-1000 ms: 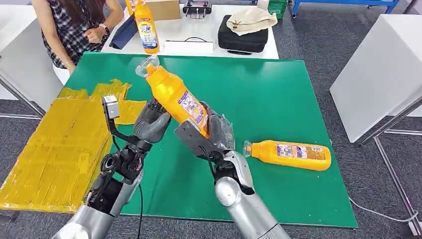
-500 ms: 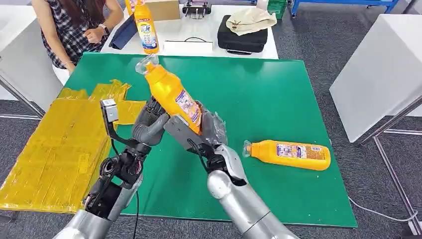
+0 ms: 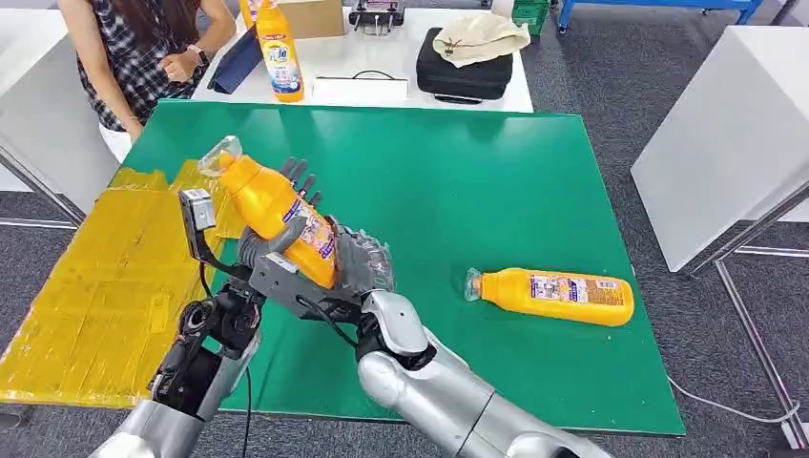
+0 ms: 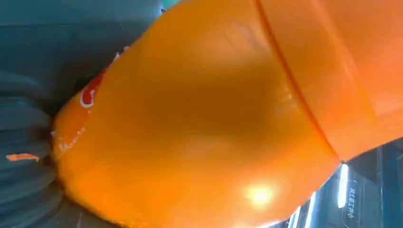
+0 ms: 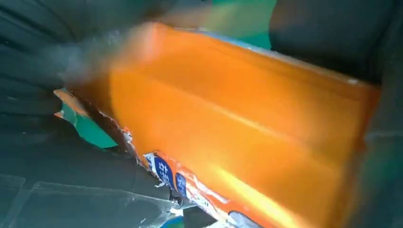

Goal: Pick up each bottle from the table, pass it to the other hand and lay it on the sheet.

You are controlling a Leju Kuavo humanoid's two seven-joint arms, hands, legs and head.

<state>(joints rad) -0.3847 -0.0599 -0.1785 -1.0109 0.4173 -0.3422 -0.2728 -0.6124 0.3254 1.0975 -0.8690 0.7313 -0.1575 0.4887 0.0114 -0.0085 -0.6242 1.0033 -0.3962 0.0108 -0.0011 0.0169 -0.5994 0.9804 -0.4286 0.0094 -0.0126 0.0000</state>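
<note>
Your right robot hand (image 3: pixel 358 267) grips the orange bottle (image 3: pixel 277 215) low; the left robot hand (image 3: pixel 286 215) cups it behind.
Expect smooth, slippery, stiff plastic, so take the labelled waist.

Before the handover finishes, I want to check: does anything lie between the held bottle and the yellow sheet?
The left hand does. The bottle, between both hands, tilts towards the sheet, whose near part is bare.

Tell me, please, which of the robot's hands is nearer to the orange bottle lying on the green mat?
Right. The right hand is mid-mat gripping the raised bottle, closer to the lying bottle; the left hand sits on its far side.
</note>
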